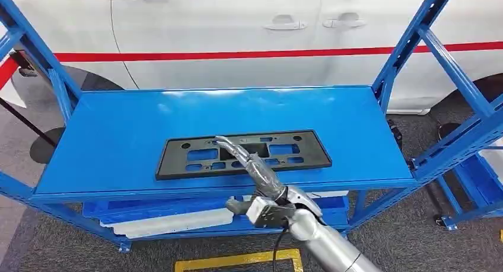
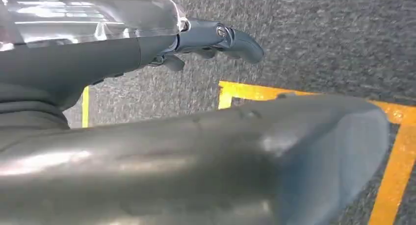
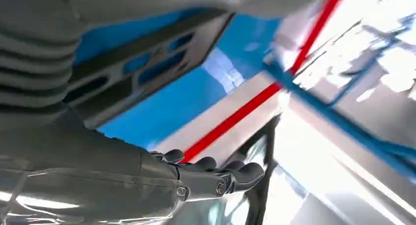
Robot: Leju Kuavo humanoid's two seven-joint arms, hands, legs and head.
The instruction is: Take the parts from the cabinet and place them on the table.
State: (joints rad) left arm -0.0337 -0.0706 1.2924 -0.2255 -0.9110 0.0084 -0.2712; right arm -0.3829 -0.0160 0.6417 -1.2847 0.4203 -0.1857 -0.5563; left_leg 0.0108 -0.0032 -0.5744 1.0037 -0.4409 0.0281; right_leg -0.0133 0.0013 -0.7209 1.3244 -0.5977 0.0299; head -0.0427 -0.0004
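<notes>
Black plate [image 1: 243, 154] on shelf [image 1: 118, 136]; right hand [image 1: 240, 154] above, contact unclear.

High head view down onto blue shelf [image 1: 118, 136]; right wrist close above it; left wrist floorward.

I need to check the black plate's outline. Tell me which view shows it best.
The head view: the whole black plate lies flat on the blue shelf, every edge visible except where the right hand crosses it. The right wrist view catches one end of it, blurred and partly hidden. The left wrist view looks at the floor.
</notes>
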